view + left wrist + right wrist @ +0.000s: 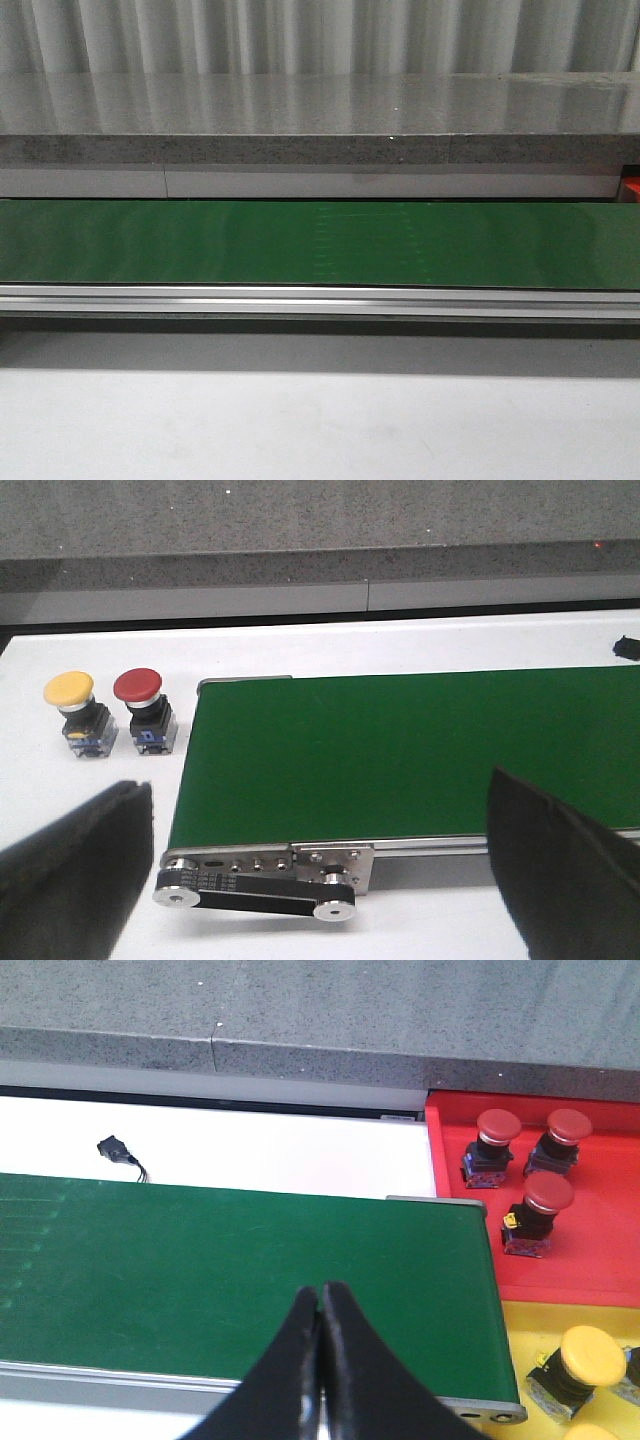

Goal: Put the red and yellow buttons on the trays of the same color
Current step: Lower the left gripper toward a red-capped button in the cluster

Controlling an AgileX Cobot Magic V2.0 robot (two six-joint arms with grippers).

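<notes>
Waiting beyond the spread fingers of the left gripper (320,870), a yellow mushroom-head push button (70,692) and a red one (137,687) stand side by side. Picking appears next: reach, then close. Pinched empty, the right gripper (320,1360) hovers beside the red plastic tray (600,1260).

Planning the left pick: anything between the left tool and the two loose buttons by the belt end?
Nothing visible. The yellow button and red button stand side by side on bare white table beside the belt, ahead of the open left tool.
</notes>
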